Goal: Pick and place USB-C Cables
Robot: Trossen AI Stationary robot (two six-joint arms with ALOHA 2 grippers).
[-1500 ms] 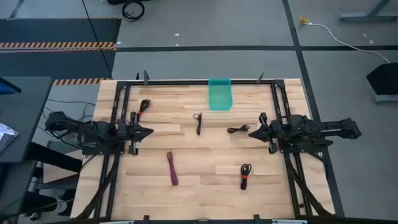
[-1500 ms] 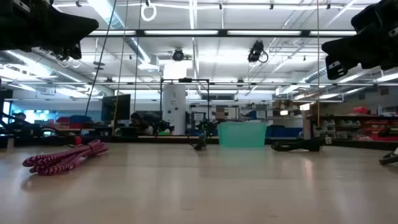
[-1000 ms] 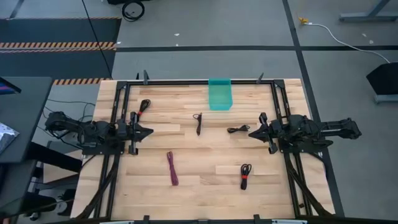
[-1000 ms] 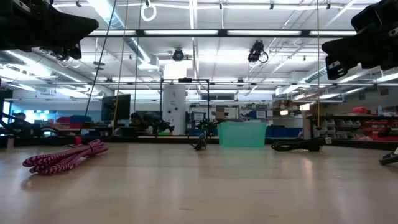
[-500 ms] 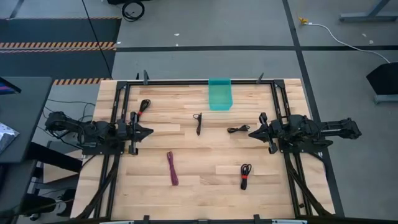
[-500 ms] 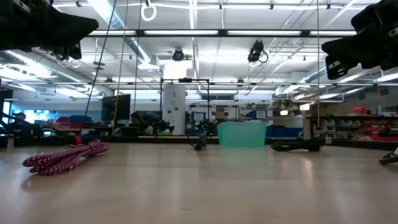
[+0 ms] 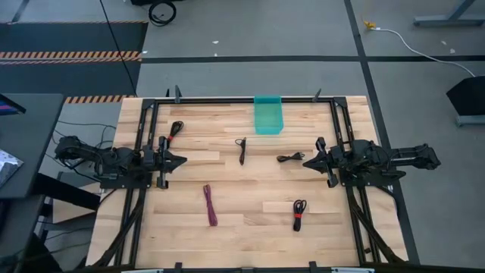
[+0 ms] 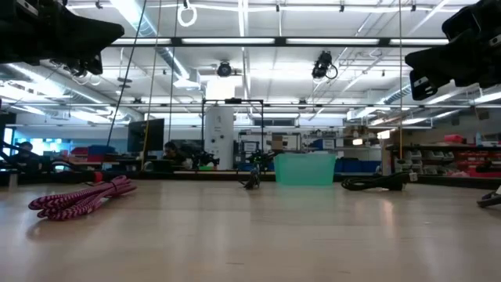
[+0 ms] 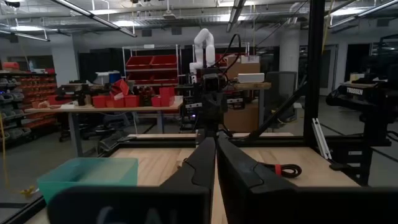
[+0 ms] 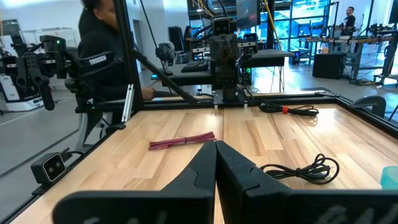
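Five cables lie apart on the wooden table. In the high view, a black one with a red end [image 7: 176, 129] is at far left, a thin black one [image 7: 242, 149] sits mid-table, and a black coil [image 7: 290, 158] lies just ahead of my right gripper [image 7: 305, 162]. A purple-magenta bundle [image 7: 210, 205] and a black bundle with a red tie [image 7: 298, 214] lie nearer. My left gripper [image 7: 182, 160] hovers at the table's left side, shut and touching nothing. The right gripper is shut too, at the right side. Both wrist views show the fingers together [image 9: 216, 140] [image 10: 216, 144].
A teal see-through bin [image 7: 267, 115] stands at the middle of the table's far edge. A black metal frame [image 7: 242, 99] runs round the table. A person [image 10: 102, 43] shows beyond the table in the right wrist view. Bare wood lies between the cables.
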